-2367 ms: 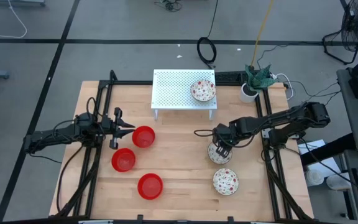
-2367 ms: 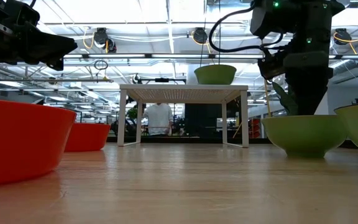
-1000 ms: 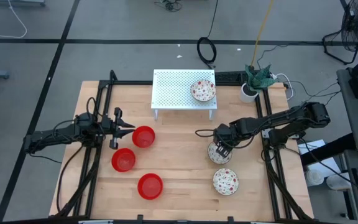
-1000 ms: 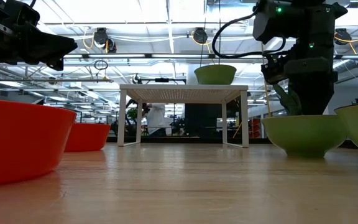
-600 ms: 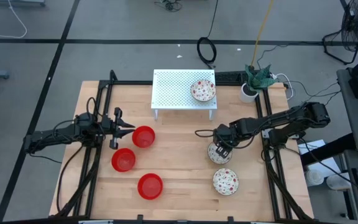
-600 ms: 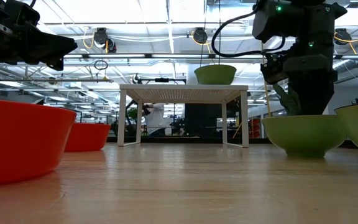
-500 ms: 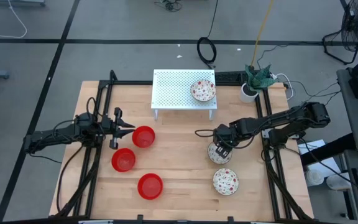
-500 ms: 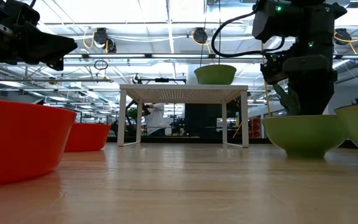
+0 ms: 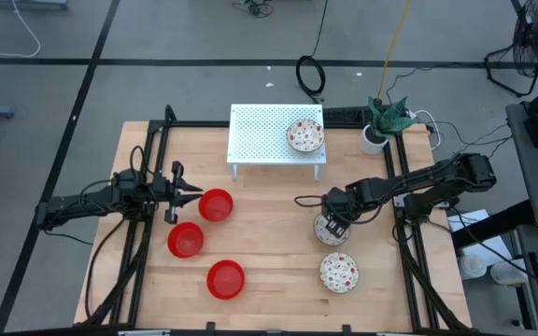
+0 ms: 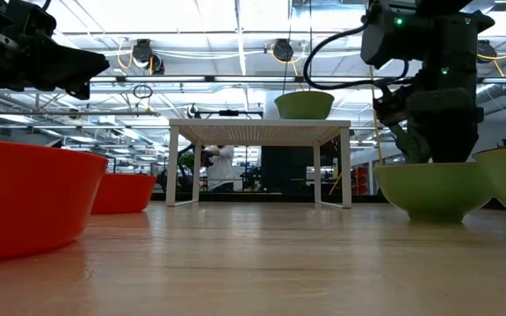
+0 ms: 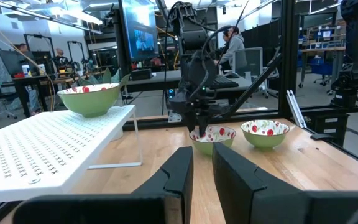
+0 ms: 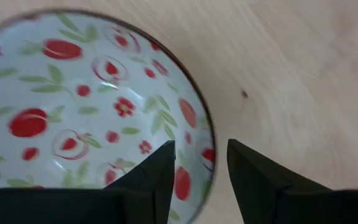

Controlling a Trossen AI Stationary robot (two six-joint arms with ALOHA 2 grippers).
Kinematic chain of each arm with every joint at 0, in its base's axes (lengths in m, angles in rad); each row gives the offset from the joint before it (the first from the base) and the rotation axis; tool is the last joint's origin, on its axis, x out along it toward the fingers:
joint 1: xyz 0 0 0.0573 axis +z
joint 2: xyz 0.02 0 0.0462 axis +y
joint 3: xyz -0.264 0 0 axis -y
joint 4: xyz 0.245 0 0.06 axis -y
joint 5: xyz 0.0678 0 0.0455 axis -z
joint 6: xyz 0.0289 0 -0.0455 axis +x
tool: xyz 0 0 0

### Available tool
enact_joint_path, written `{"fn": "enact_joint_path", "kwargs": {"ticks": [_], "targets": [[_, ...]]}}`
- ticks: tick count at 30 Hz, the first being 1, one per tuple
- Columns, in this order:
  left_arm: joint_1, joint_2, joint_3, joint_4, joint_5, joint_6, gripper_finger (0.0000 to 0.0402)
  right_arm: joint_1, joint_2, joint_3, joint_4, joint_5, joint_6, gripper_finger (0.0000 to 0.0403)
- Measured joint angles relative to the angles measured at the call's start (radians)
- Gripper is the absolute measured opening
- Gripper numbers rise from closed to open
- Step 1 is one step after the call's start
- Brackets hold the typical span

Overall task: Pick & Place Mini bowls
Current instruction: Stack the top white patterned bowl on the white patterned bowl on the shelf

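Right gripper stands over the floral bowl at the table's right-centre, fingers parted astride its rim, one inside, one outside, not clamped. Left gripper waits beside a red bowl, fingers narrowly apart, empty.

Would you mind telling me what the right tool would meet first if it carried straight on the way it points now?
The right tool points down with its open fingers straddling the rim of a floral mini bowl, so it would probably meet that rim first, then the wooden table.
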Motion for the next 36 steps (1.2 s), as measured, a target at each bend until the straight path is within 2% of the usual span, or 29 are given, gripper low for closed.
{"fn": "enact_joint_path", "kwargs": {"ticks": [6,36], "targets": [[0.0,0.0,0.0,0.0,0.0,0.0,0.0065,0.0,0.0,0.0,0.011,-0.026,0.001,0.0132],[0.0,0.0,0.0,0.0,0.0,0.0,0.0065,0.0,0.0,0.0,0.011,-0.023,0.0,0.0132]]}}
